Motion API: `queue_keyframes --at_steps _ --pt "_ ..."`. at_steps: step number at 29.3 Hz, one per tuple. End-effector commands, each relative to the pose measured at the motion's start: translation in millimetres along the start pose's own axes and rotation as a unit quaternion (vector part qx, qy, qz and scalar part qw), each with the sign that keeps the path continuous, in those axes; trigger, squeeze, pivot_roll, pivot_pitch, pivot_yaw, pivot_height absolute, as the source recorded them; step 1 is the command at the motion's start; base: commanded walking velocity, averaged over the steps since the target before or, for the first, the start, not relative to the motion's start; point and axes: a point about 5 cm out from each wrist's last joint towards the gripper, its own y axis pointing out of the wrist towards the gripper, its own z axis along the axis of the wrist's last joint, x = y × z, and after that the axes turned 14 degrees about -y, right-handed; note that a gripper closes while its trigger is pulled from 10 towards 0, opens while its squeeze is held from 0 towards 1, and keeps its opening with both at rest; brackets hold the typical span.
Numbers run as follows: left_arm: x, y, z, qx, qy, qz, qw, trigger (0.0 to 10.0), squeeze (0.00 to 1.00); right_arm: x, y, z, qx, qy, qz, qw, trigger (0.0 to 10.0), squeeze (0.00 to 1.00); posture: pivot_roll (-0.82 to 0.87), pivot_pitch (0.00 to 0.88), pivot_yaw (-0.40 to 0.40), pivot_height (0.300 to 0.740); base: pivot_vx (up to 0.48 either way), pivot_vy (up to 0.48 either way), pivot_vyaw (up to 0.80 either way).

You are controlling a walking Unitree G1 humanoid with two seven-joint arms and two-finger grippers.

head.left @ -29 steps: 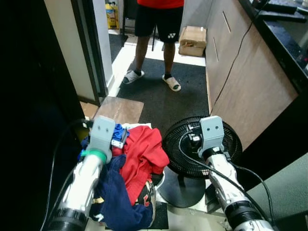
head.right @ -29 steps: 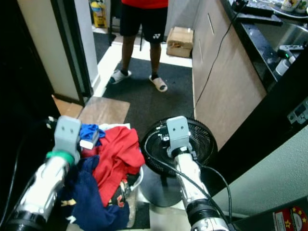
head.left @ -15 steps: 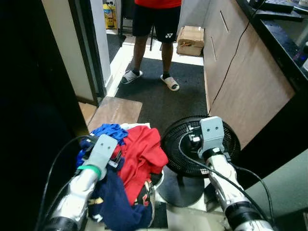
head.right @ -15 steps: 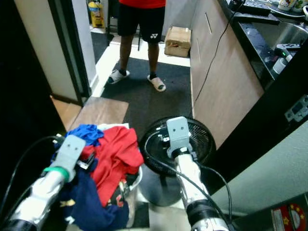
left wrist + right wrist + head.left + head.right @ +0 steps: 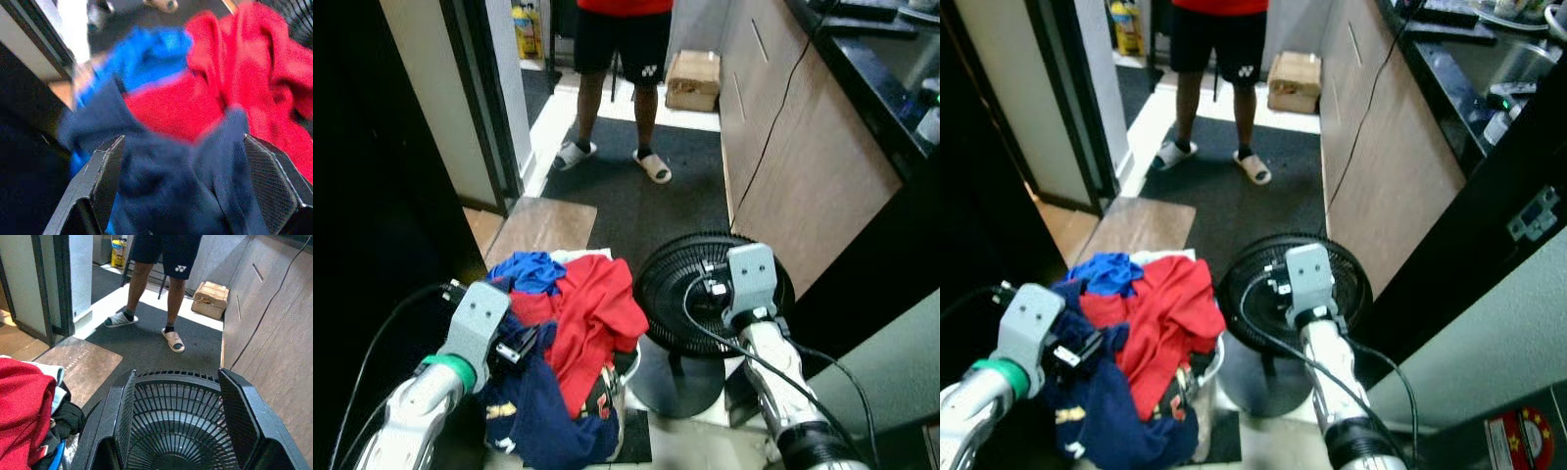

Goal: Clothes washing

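The left gripper reaches forward and down over the heap of clothes, its fingers spread wide. The right gripper is held over the floor fan, fingers likewise apart.

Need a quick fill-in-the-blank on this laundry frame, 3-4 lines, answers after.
1. The garment on top of the clothes pile, next to the blue one, is coloured ____.
2. The right gripper hangs with its fingers spread above a black ____.
3. The left gripper has its fingers open over the ____ blue fabric.
4. The person standing on the dark mat wears ____ on the feet.

Missing words: red; fan; dark (navy); sandals
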Motion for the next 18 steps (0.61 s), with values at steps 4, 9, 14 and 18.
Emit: queue_keyframes --at_steps 4,9,14,18 --pt "5.7 -8.7 -35.1 -0.059 -0.042 0.023 0.997 10.0 0.0 -5.6 -5.8 -5.6 -0.012 0.006 0.007 1.0 10.0 0.0 0.06 0.125 -0.001 0.74 0.0 0.0 0.0" --pt "3.0 -5.0 -57.5 -0.102 -0.054 0.054 0.992 10.0 0.0 -6.6 -6.4 -5.5 -0.012 0.006 0.009 1.0 10.0 0.0 0.06 0.125 -0.001 0.74 0.0 0.0 0.0" --pt "3.5 -8.4 -66.1 -0.128 -0.052 0.038 0.99 10.0 0.0 -4.3 -7.0 -6.1 -0.013 0.005 0.007 1.0 10.0 0.0 0.06 0.125 -0.001 0.74 0.0 0.0 0.0" --pt "6.3 0.3 -61.2 -0.124 -0.054 0.038 0.99 10.0 0.0 -4.7 -6.6 -6.4 -0.015 0.005 0.008 1.0 10.0 0.0 0.06 0.125 -0.001 0.74 0.0 0.0 0.0"
